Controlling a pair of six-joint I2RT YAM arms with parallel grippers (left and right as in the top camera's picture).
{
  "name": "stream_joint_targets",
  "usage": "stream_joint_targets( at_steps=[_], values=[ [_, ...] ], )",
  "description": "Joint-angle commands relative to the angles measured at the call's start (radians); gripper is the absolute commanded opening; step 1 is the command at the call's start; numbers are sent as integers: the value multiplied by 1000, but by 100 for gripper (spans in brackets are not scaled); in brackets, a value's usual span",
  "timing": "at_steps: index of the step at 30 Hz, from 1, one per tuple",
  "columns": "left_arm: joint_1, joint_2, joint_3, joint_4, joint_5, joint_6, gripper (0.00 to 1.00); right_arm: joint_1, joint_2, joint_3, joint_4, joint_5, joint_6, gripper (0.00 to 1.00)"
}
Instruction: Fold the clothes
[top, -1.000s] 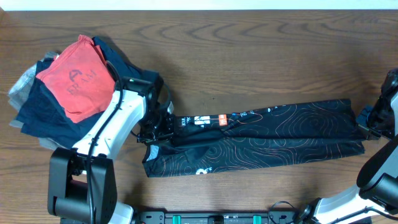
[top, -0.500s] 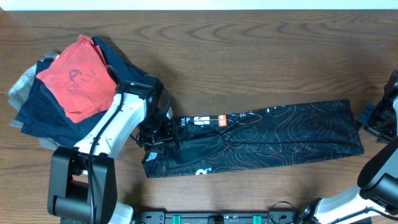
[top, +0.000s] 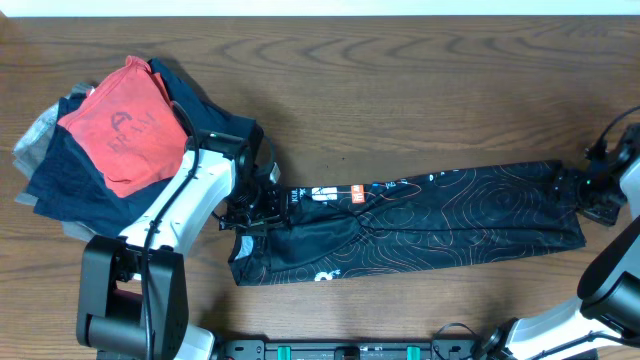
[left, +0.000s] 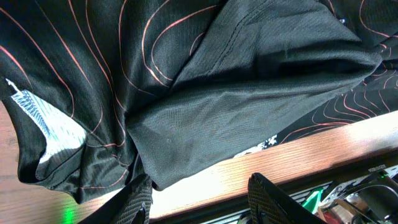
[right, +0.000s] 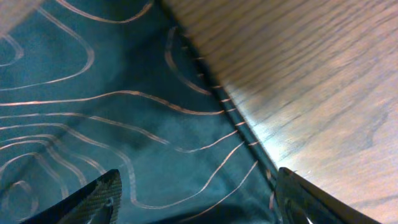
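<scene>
The clothes, a black jersey (top: 430, 215) with fine orange and white contour lines, lie on the table as a long strip running left to right. My left gripper (top: 250, 212) stands open at the strip's left end. In the left wrist view its fingers (left: 272, 200) straddle bare wood, with the jersey (left: 236, 106) just ahead of them and nothing gripped. My right gripper (top: 590, 190) is at the right end, also open. Seen from the right wrist, its fingertips (right: 102, 198) spread wide above the jersey's hem (right: 124, 124), holding nothing.
A pile of other garments sits at the back left: a red-orange shirt (top: 120, 125) on top of navy pieces (top: 70, 178) and a grey cloth (top: 35, 140). Both arm bases (top: 130, 300) stand along the table's front edge.
Both grippers have opened and let go of the jersey. Its left end has slumped onto the table. The right gripper drew back, then came in again toward the right hem.
</scene>
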Motion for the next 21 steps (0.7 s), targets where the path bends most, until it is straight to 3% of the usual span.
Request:
stream_joint_targets(
  at_steps=[1,9,13,16,21],
  values=[
    [-1,-18,-3,-3,-13,2,51,-13,7,-34,42,-16,-63,79],
    [-1,-18,-3,-3,-12,2,52,-13,7,-130,143,-92,-132,78],
    [-1,-18,-3,-2,-12,2,52,-13,7,-158,148,-91,-132,71],
    [-1,-18,-3,-3,-12,2,51,-13,7,-161,147,-90,-131,56],
    [-1,-18,-3,-3,-12,2,52,-13,7,-161,150,-90,-130,11]
  ],
)
